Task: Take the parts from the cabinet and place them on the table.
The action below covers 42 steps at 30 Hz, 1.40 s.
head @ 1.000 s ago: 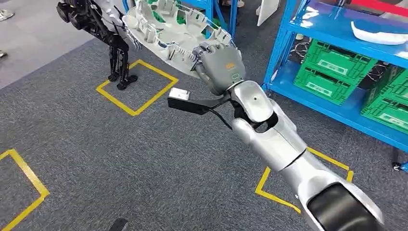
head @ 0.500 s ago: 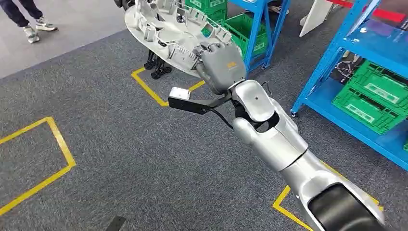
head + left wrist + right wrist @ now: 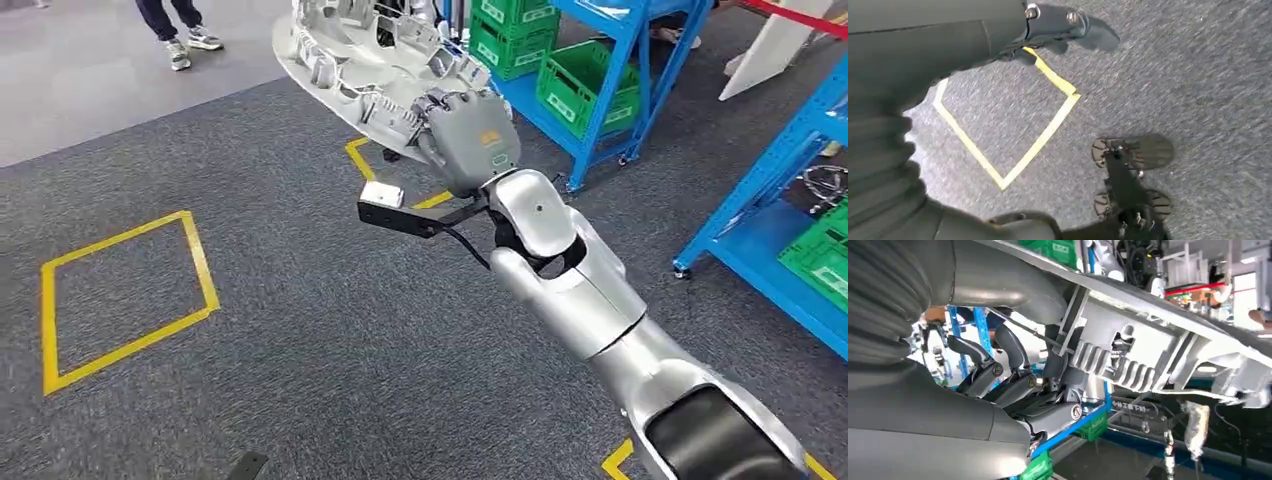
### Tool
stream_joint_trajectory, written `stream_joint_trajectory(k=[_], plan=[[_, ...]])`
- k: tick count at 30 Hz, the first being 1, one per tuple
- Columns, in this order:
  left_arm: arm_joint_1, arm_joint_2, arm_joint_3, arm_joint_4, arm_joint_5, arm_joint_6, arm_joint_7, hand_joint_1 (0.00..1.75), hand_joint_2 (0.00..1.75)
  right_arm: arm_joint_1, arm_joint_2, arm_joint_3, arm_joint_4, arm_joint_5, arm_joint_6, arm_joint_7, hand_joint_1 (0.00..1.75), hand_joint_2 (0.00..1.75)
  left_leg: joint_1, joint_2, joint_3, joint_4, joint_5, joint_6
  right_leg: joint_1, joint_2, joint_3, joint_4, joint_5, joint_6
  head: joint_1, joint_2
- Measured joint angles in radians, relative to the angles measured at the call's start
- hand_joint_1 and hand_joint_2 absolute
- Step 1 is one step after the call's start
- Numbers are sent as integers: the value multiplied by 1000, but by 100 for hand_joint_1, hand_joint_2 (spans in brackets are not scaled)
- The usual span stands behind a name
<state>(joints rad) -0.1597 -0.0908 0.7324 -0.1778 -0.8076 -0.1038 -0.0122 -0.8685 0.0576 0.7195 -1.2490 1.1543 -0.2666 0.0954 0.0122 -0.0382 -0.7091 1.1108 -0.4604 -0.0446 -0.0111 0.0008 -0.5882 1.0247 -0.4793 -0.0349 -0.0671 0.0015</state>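
Gripping grey part (image 3: 370, 60) at its near edge, our right hand (image 3: 465, 135) has fingers (image 3: 1013, 385) curled over ribbed rim, thumb underneath. Part extends ahead of hand, over carpet. Left hand (image 3: 923, 55): open and empty.

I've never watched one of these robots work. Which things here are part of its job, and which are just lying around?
Part of the job:
- large grey moulded part
- right hand, gripping that part's edge
- blue shelving, the cabinet the parts come from

Just around:
- green crates
- yellow tape squares on the carpet
- a person's feet
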Motion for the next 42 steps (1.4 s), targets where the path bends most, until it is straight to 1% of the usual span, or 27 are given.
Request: stream_joint_trajectory(k=[2,4,6,7,8,9,13,15,17,18,19,21,22,23,24,27,28,30,31,33,34,36,37,38,39,40,42], plan=[[-2,0,0,0,0,0,-1,0,175,3,0,0,0,2,0,1,175,175,3,28,-75,163,-71,-6,2,-29,0,1,-2,-2,0,0],[2,0,2,0,0,0,-1,0,175,8,0,0,0,7,0,2,175,175,6,33,-92,205,-69,-10,2,-56,2,1,-4,-2,0,0],[3,2,3,0,0,0,-1,0,175,10,0,0,0,7,1,2,175,175,8,45,-21,82,-6,-11,1,-82,5,2,-9,3,0,0],[3,3,3,0,0,0,-2,0,175,9,0,0,-1,7,2,2,175,175,7,77,35,-13,29,-10,1,-94,9,4,-13,8,0,0],[0,3,3,0,0,0,-2,0,175,9,0,0,-3,7,2,2,175,175,-3,141,68,-80,20,-6,8,-106,11,7,-19,15,-1,0],[-1,3,3,0,0,0,-2,0,175,8,0,0,-5,8,2,2,175,175,-3,123,72,-82,30,11,13,-114,11,10,-23,22,1,0],[6,3,4,0,0,2,-2,0,175,10,2,1,-13,9,2,2,175,175,-3,64,68,-84,34,38,12,-156,22,5,-34,45,6,0],[7,2,4,0,0,4,-7,0,175,13,1,2,-23,11,4,2,175,175,1,39,66,-86,37,48,2,-45,-9,88,-87,50,11,0],[3,2,4,0,0,5,-8,0,175,16,-1,2,-25,16,5,5,175,175,-1,8,64,-85,37,54,3,-10,-89,244,-155,50,15,0],[3,2,4,0,0,5,-9,0,175,20,-1,2,-25,16,6,7,175,175,-3,-8,63,-84,37,54,4,-6,-122,299,-168,48,15,0],[4,2,4,0,0,5,-9,0,175,25,-1,2,-26,16,6,9,175,175,-4,-25,63,-82,37,54,5,-3,-135,312,-156,45,15,0],[7,2,4,0,0,5,-9,0,175,31,-1,2,-31,16,7,12,175,175,-4,-60,63,-78,37,54,7,5,-93,204,-77,35,16,0],[7,2,4,0,0,5,-9,0,175,30,-1,2,-33,16,8,13,175,175,-4,-76,63,-76,37,53,7,22,-48,106,-27,28,17,0],[6,0,4,0,0,5,-9,0,175,30,-1,2,-37,16,8,14,175,175,-3,-89,63,-75,38,50,7,63,-13,23,-5,22,18,0],[8,-2,4,0,0,5,-10,0,175,31,-1,2,-38,17,8,14,175,175,-1,-97,59,-80,43,41,9,93,-12,33,-11,24,15,0],[11,0,5,0,0,5,-10,0,175,30,2,2,-46,19,8,15,175,175,8,-134,52,-91,54,18,19,68,-11,15,-1,12,17,0],[15,0,5,0,0,5,-11,0,175,30,7,3,-48,19,9,14,175,175,2,-148,48,-96,57,11,11,53,-7,4,6,5,17,0],[18,0,5,0,0,4,-12,0,175,30,16,6,-53,21,11,12,175,175,-6,-36,23,-44,22,11,9,24,0,-7,12,-8,6,0],[15,0,5,0,0,4,-15,0,175,30,16,6,-54,22,12,13,175,175,-5,1,-9,22,-15,6,11,9,1,-7,10,-10,5,0],[14,1,5,0,1,5,-18,0,175,30,16,7,-54,26,14,13,175,175,0,28,-83,183,-83,-1,13,-26,1,-7,8,-14,5,0],[16,1,5,0,1,5,-18,0,175,30,16,9,-54,26,15,12,175,175,2,31,-100,222,-90,-4,13,-42,1,-7,7,-13,5,0],[20,1,6,0,2,5,-18,0,175,30,17,11,-54,26,18,13,175,175,7,37,-58,156,-47,-9,13,-70,2,-6,5,-10,5,0],[20,2,6,0,2,5,-19,0,175,30,17,11,-54,26,19,13,175,175,8,51,-1,59,-7,-10,12,-85,4,-5,2,-6,5,0],[19,2,6,0,2,5,-20,0,175,30,18,11,-54,26,21,13,175,175,8,91,58,-37,23,-10,13,-97,6,-2,-2,-1,4,0],[16,0,6,0,2,5,-21,0,175,29,19,11,-54,26,21,12,175,175,2,137,82,-85,15,-6,19,-105,6,2,-7,6,4,0],[15,0,6,0,2,5,-21,0,175,28,19,11,-54,26,23,12,175,175,2,121,83,-85,25,9,23,-115,6,6,-12,12,9,0],[19,0,9,0,2,5,-23,0,175,27,22,15,-54,26,23,11,175,175,-3,94,75,-81,25,19,23,-137,11,4,-13,21,13,0]])
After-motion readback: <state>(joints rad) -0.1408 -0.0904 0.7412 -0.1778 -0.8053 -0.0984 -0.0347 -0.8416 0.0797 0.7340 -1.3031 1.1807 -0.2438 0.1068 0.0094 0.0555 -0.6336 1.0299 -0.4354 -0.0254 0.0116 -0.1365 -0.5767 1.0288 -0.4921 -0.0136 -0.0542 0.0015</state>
